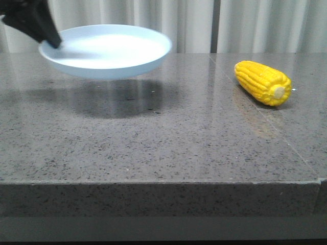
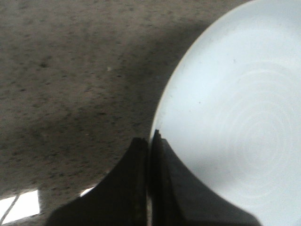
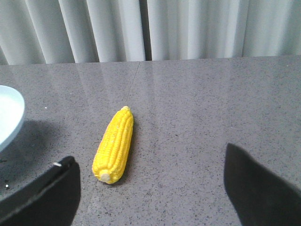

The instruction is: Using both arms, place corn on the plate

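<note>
The pale blue-white plate (image 1: 110, 50) hangs above the table at the far left, its shadow below it. My left gripper (image 1: 50, 42) is shut on the plate's left rim; in the left wrist view the gripper (image 2: 150, 141) pinches the rim of the plate (image 2: 235, 117). The yellow corn (image 1: 262, 82) lies on the table at the right, pale stub end toward the front. In the right wrist view the corn (image 3: 114, 144) lies ahead of my open, empty right gripper (image 3: 150, 181), nearer its left finger. The plate's edge shows there too (image 3: 9, 117). The right gripper is out of the front view.
The grey speckled stone table (image 1: 163, 138) has its front edge (image 1: 163, 184) near the camera. A pale pleated curtain (image 1: 255, 25) hangs behind the table's far edge.
</note>
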`<act>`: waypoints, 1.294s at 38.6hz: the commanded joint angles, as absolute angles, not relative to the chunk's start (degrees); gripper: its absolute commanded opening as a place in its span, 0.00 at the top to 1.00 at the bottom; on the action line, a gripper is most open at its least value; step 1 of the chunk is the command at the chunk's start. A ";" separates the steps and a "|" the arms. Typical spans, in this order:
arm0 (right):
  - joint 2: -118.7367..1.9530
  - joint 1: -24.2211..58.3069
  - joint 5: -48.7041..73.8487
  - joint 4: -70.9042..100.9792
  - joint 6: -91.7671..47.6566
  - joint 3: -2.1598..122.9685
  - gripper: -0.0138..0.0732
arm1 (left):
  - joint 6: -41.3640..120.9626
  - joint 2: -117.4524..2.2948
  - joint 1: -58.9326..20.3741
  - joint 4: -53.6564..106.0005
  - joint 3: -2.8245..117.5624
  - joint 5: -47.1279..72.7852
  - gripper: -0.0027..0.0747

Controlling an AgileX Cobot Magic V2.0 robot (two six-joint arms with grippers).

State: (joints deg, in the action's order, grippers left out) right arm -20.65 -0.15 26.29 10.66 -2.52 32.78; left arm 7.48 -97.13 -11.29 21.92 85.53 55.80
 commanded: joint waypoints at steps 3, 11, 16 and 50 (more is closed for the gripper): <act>-21.49 -0.55 22.16 11.22 -3.10 34.78 0.10 | 7.69 -98.34 -15.42 24.81 87.60 54.51 0.99; -21.49 -0.55 22.16 11.22 -3.10 34.78 0.10 | 7.69 -101.29 -17.33 25.03 87.60 53.13 0.97; -21.49 -0.55 22.16 11.22 -3.10 34.78 0.10 | 8.22 -101.54 -17.62 25.03 87.60 53.13 0.75; -21.49 -0.55 22.16 11.22 -3.10 34.78 0.10 | -14.03 -71.21 -17.51 -19.66 71.94 45.71 0.99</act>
